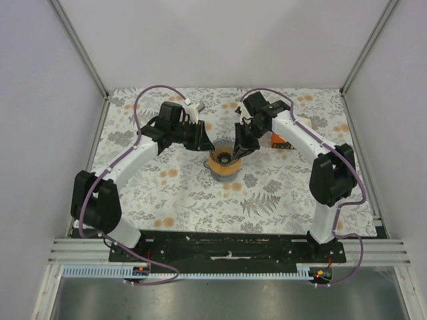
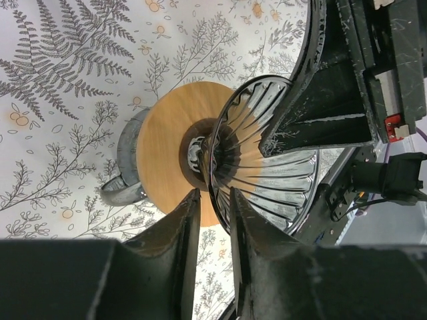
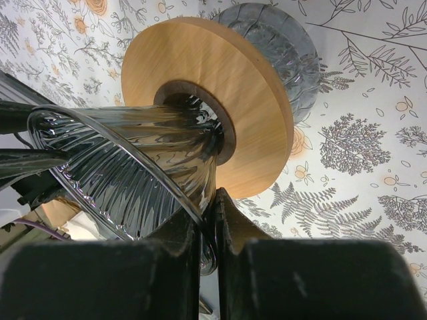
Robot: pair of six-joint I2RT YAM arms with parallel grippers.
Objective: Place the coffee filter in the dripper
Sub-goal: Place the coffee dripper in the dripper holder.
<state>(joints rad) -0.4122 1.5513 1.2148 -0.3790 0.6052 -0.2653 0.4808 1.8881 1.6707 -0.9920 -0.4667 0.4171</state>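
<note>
The dripper (image 1: pixel 225 155) is a see-through ribbed cone with a dark rim. It sits in a tan wooden ring (image 2: pixel 167 147) on a glass vessel (image 2: pixel 127 160). My left gripper (image 2: pixel 213 193) straddles the dripper's rim (image 2: pixel 267 167) on the left side, jaws a little apart with gaps beside the rim. My right gripper (image 3: pixel 208 200) is shut on the dripper (image 3: pixel 127 167) at its rim on the right side. In the top view the left gripper (image 1: pixel 209 148) and right gripper (image 1: pixel 241 148) flank the cone. No white paper coffee filter shows in any view.
An orange carton (image 1: pixel 280 140) stands just behind the right arm. The wooden ring (image 3: pixel 220 73) and glass vessel (image 3: pixel 280 33) rest on the fern-patterned cloth (image 1: pixel 267 200). White walls close in the back and sides.
</note>
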